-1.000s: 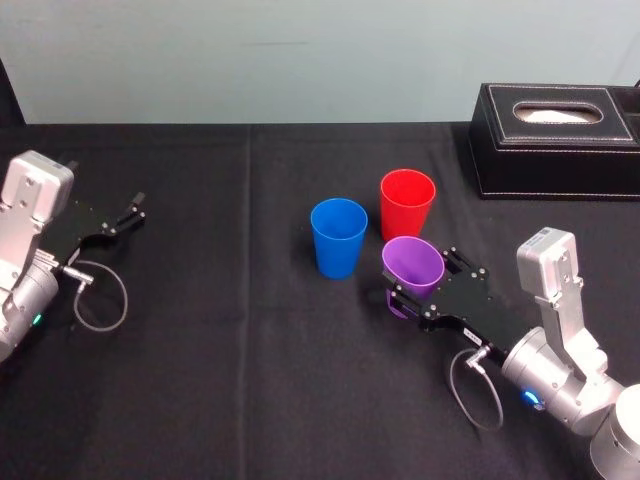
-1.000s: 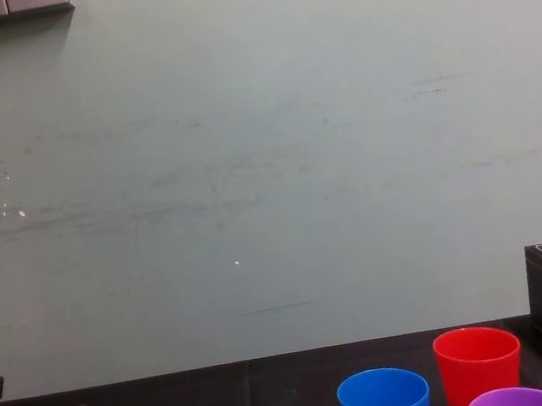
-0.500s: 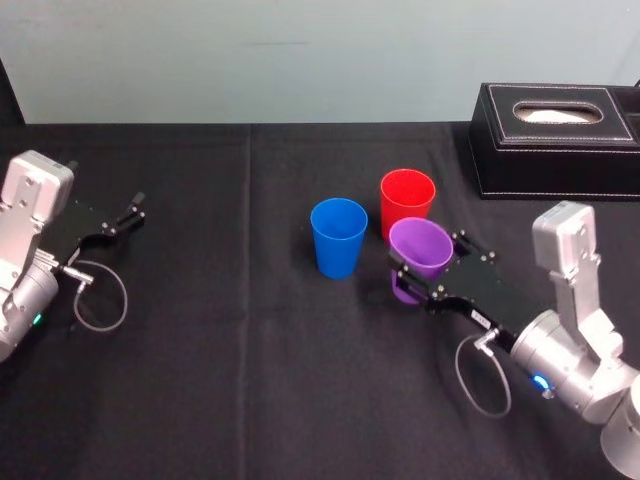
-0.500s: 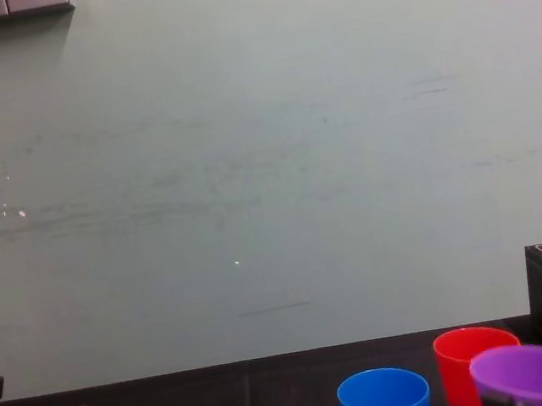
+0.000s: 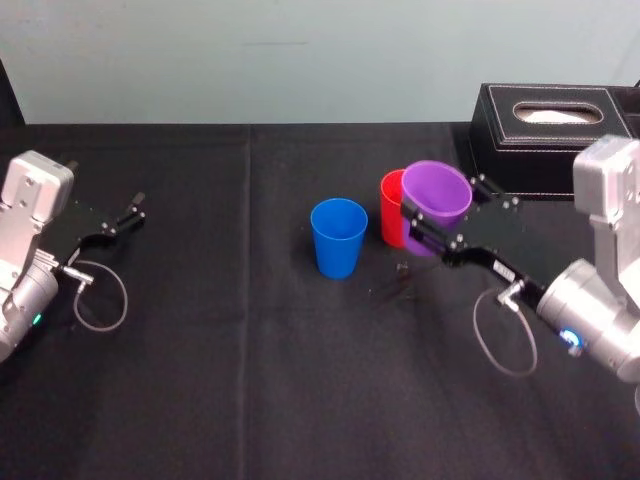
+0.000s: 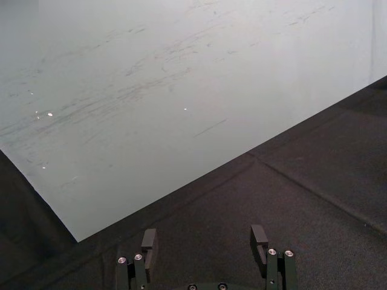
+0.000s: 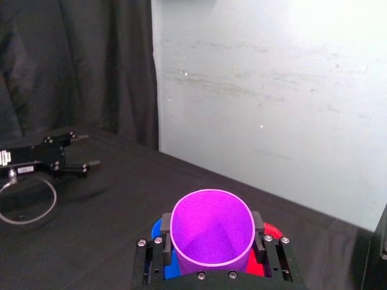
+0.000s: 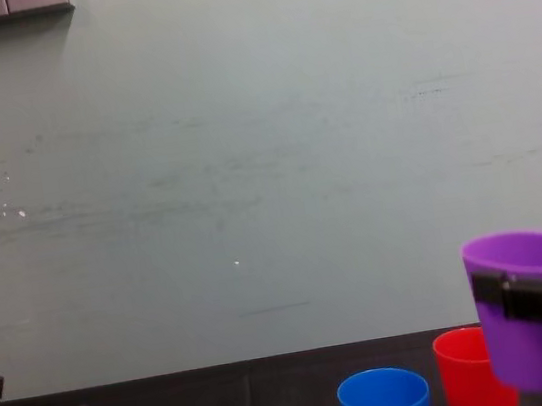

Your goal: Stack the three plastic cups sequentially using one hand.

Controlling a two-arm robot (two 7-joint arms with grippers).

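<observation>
My right gripper [image 5: 432,222] is shut on the purple cup [image 5: 436,203], holding it upright in the air above and just right of the red cup [image 5: 392,205]. In the chest view the purple cup [image 8: 528,308] hangs well above the table with a black finger [image 8: 526,295] across its side, beside the red cup [image 8: 469,373]. The blue cup [image 5: 338,236] stands upright on the black cloth to the red cup's left. The right wrist view looks down into the purple cup [image 7: 211,230] between both fingers. My left gripper [image 5: 128,215] rests open at the far left; its fingers [image 6: 259,237] stand apart.
A black box with white stitching [image 5: 552,137] sits at the back right, close behind the right arm. A black cloth [image 5: 230,350] covers the table. A pale wall [image 8: 246,166] stands behind it.
The right gripper has lifted the purple cup off the cloth and carried it almost straight up. The left arm has not moved.
</observation>
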